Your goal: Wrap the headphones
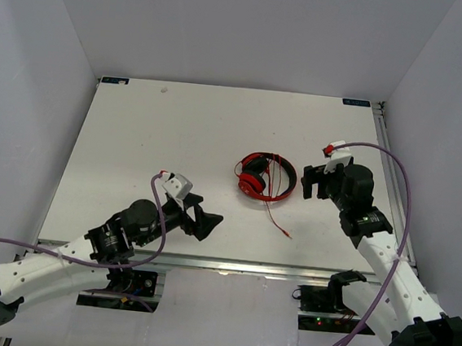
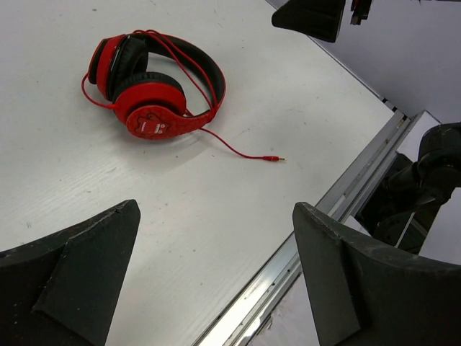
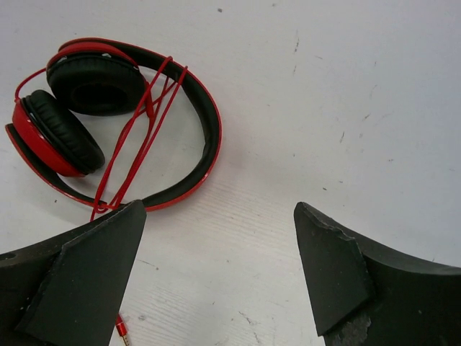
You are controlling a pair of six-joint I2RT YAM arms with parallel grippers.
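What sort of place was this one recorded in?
Probably a lab robot cell: a white table boxed in by plain white walls, left arm and right arm bolted at its near edge, red headphones lying on it.

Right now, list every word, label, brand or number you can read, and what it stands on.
No text reads clearly.
Headphones: dark marks on the red ear cup, too blurred to read.
Blue tags at the far corners of the table: too small to read.
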